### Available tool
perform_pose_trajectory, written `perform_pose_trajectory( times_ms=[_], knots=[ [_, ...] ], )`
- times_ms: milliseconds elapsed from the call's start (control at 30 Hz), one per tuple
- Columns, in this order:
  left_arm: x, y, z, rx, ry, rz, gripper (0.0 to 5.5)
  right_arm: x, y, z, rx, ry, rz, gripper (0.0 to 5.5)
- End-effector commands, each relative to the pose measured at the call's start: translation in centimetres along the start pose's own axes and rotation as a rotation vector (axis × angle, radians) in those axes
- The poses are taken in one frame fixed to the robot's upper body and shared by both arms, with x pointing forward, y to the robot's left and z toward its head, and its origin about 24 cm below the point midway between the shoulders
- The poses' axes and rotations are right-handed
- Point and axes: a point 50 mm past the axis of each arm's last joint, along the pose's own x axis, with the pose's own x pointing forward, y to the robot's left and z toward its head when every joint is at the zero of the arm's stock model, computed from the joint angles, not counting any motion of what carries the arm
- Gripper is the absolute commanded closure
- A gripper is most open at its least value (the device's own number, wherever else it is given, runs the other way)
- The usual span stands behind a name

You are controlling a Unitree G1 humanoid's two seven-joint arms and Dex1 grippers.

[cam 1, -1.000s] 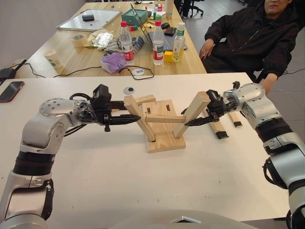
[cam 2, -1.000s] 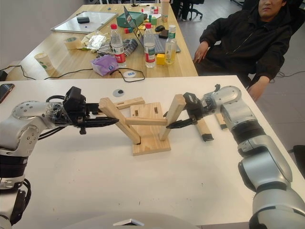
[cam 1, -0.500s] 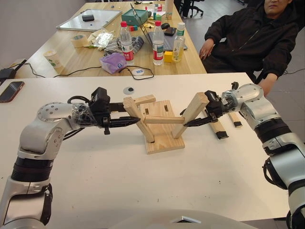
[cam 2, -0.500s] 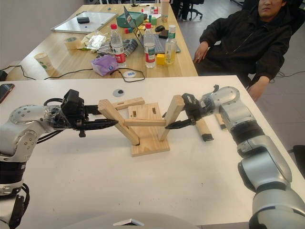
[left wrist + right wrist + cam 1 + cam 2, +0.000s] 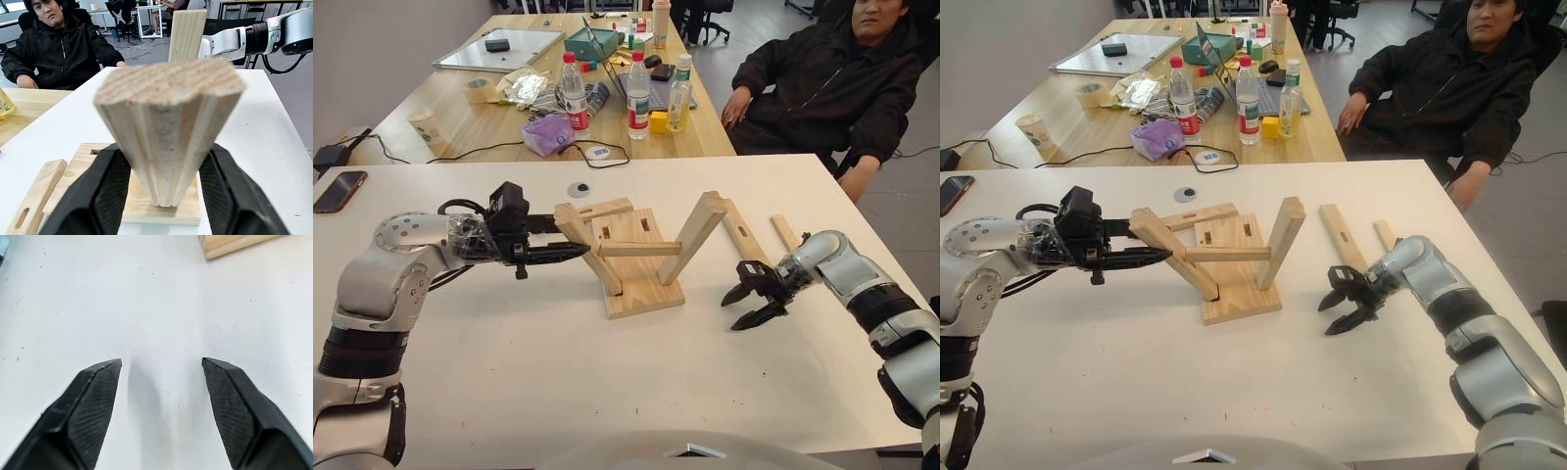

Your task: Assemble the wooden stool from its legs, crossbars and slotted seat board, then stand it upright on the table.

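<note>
Phone (image 5: 337,191) at the far left edge of the white bench (image 5: 558,392), and behind it a second bench (image 5: 715,137) crowded with a paper cup (image 5: 426,124), a purple pouch (image 5: 548,132) and three bottles (image 5: 637,86). A small round disc (image 5: 578,188) lies near the white bench's back edge, just behind the work.

Now the left arm: it lies low, forearm stretched almost level across the bench. The left gripper (image 5: 579,251) is pinching the left leg (image 5: 590,250) partway up. The left wrist view has the black fingers (image 5: 105,196) pressed to either side of the wood.

That leg leans out to the left, its foot set in the seat board (image 5: 646,284), which lies flat on the bench. A slotted crossbar (image 5: 607,208) lies flat just beside the board's far left corner. A second crossbar (image 5: 641,249) runs level across to the right leg (image 5: 693,238), which stands on the board and leans out to the right.

Further right, two loose pieces lie flat: a spare leg (image 5: 744,235) and a thinner stick (image 5: 786,233).

Right arm bent at the elbow, forearm low. The right gripper (image 5: 736,311) is apart from the stool, near the spare leg's front end. Its fingers (image 5: 93,406) are partly open over bare bench, holding nothing.
</note>
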Motion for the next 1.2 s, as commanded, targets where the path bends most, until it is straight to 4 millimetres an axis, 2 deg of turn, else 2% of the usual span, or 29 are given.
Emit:
perform_pose_trajectory(
  times_ms=[33, 133, 233, 300, 367, 400, 467, 533, 633, 833, 967, 1200],
  knots=[
    [0.2, 0.1, -1.0, -0.039, 0.063, 0.022, 3.47, -0.6, -0.3, -1.1, 0.052, 0.04, -0.08, 2.46],
    [0.4, 0.0, -0.9, -0.033, 0.061, 0.013, 3.47, -4.8, -2.1, 2.2, 0.012, -0.11, -0.302, 2.46],
    [0.5, -0.2, -0.8, -0.03, 0.061, 0.007, 3.47, -11.4, -3.1, 9.8, -0.174, -0.284, -0.515, 2.46],
    [0.6, -0.2, -0.8, -0.032, 0.061, 0.007, 3.47, -13.9, -2.1, 15.4, -0.338, -0.356, -0.529, 2.46],
    [0.9, -0.2, -0.9, -0.034, 0.062, 0.0, 3.47, -14.7, -0.7, 19.8, -0.452, -0.408, -0.473, 2.46],
    [1.0, -0.2, -1.0, -0.036, 0.063, -0.003, 3.47, -14.0, 0.1, 21.8, -0.488, -0.432, -0.398, 2.46],
    [1.0, -0.3, -1.1, -0.038, 0.066, -0.004, 3.47, -11.8, 1.7, 24.1, -0.523, -0.437, -0.234, 2.46],
    [1.0, -0.3, -1.2, -0.038, 0.066, -0.001, 3.47, -8.8, 3.0, 24.5, -0.524, -0.365, -0.082, 2.46],
    [1.2, -0.3, -1.1, -0.036, 0.064, -0.001, 3.47, -5.6, 4.0, 23.7, -0.489, -0.257, 0.028, 2.46],
    [1.6, -0.4, -0.9, -0.031, 0.046, 0.008, 3.47, -1.9, 4.4, 22.4, -0.422, -0.161, 0.042, 2.46],
    [2.0, -0.4, -0.8, -0.028, 0.038, 0.017, 3.47, -0.6, 3.8, 22.3, -0.421, -0.139, -0.04, 2.46],
    [2.2, -0.5, -0.9, -0.027, 0.025, 0.038, 3.47, -1.0, 3.6, 22.9, -0.389, -0.186, -0.077, 2.46]
  ],
)
